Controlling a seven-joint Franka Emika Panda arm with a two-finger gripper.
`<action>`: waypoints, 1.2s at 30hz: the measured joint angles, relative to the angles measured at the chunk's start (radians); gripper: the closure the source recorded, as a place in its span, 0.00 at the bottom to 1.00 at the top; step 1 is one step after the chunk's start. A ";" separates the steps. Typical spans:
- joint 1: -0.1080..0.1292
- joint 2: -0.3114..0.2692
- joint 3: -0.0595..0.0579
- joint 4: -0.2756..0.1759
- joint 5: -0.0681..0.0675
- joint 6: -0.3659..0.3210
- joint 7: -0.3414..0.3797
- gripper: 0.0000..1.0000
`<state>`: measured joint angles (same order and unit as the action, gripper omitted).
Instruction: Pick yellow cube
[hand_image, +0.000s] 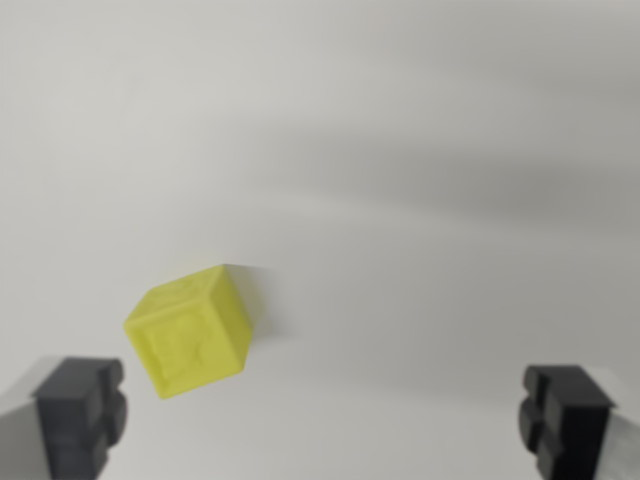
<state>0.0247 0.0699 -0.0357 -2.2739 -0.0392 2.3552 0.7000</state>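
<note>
The yellow cube (190, 331) lies on a plain white surface in the lower left of the wrist view, turned at an angle, with an embossed mark on its facing side. My gripper (322, 415) is open, its two dark fingertips (82, 412) standing wide apart at the bottom corners. The cube sits just above and to the right of the left fingertip, apart from it and well left of the midline between the jaws. Nothing is held.
The white surface (420, 150) fills the rest of the view, crossed by soft grey shadows in the upper right.
</note>
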 joint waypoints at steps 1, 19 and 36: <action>0.002 0.000 0.000 -0.007 0.000 0.007 -0.005 0.00; 0.034 0.022 0.000 -0.120 0.008 0.139 -0.088 0.00; 0.069 0.065 0.000 -0.209 0.020 0.268 -0.166 0.00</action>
<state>0.0942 0.1352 -0.0353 -2.4825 -0.0193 2.6236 0.5336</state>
